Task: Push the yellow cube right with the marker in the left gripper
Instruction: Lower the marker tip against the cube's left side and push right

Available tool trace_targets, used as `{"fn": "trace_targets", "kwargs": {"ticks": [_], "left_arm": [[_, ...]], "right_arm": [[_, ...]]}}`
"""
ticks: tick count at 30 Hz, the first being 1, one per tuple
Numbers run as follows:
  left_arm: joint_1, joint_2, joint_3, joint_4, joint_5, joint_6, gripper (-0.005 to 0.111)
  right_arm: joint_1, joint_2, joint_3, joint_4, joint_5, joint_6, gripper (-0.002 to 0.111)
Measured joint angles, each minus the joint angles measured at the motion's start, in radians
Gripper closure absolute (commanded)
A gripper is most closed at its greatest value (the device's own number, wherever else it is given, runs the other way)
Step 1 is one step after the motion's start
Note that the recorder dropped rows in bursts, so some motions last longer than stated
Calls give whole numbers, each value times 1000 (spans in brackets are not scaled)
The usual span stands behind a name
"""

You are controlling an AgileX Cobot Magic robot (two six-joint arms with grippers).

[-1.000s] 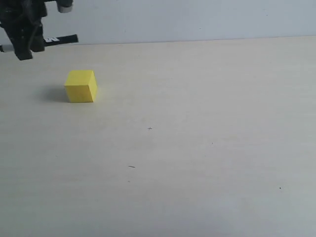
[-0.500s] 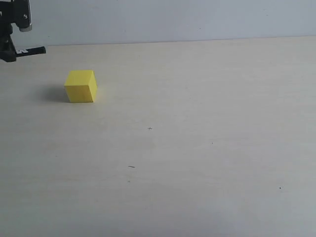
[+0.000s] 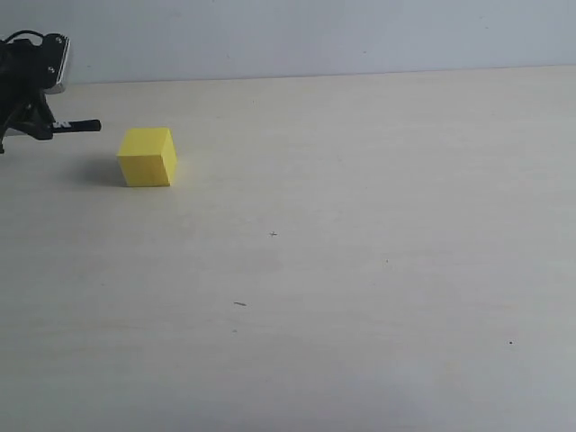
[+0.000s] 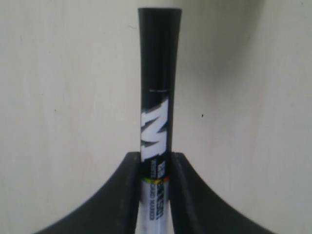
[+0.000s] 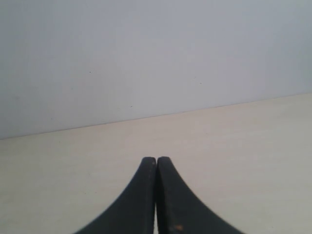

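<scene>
The yellow cube (image 3: 148, 157) rests on the pale table at the far left of the exterior view. Just left of it, my left gripper (image 3: 36, 124) is shut on the marker (image 3: 79, 126), whose black cap points toward the cube with a small gap between cap tip and cube. In the left wrist view the marker (image 4: 157, 102) runs out from between the two black fingers (image 4: 127, 195), and the left gripper (image 4: 155, 163) pinches it near the label. The cube is out of that view. My right gripper (image 5: 156, 162) is shut on nothing, above bare table.
The pale wooden table (image 3: 360, 270) stretches to the right of the cube with only a few tiny dark specks (image 3: 273, 234). A light grey wall (image 3: 315, 36) stands behind the table's far edge.
The left gripper with the marker went left, then came down and slightly right, so the cap now sits level with the cube's upper part. The cube has not moved.
</scene>
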Motion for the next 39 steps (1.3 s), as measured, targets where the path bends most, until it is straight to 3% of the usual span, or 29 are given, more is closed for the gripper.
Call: {"fn": "trace_targets", "kwargs": {"ticks": [4, 10, 15, 28, 39], "left_arm": [[0, 56, -61, 0, 74, -16, 107], [-7, 88, -70, 105, 113, -69, 107], [-15, 93, -70, 110, 127, -75, 107], [-187, 93, -71, 106, 88, -87, 107], [-108, 93, -71, 118, 107, -147, 107]], "right_arm": [[0, 0, 0, 0, 0, 0, 108], [0, 0, 0, 0, 0, 0, 108], [0, 0, 0, 0, 0, 0, 108], [0, 0, 0, 0, 0, 0, 108], [0, 0, 0, 0, 0, 0, 108]]}}
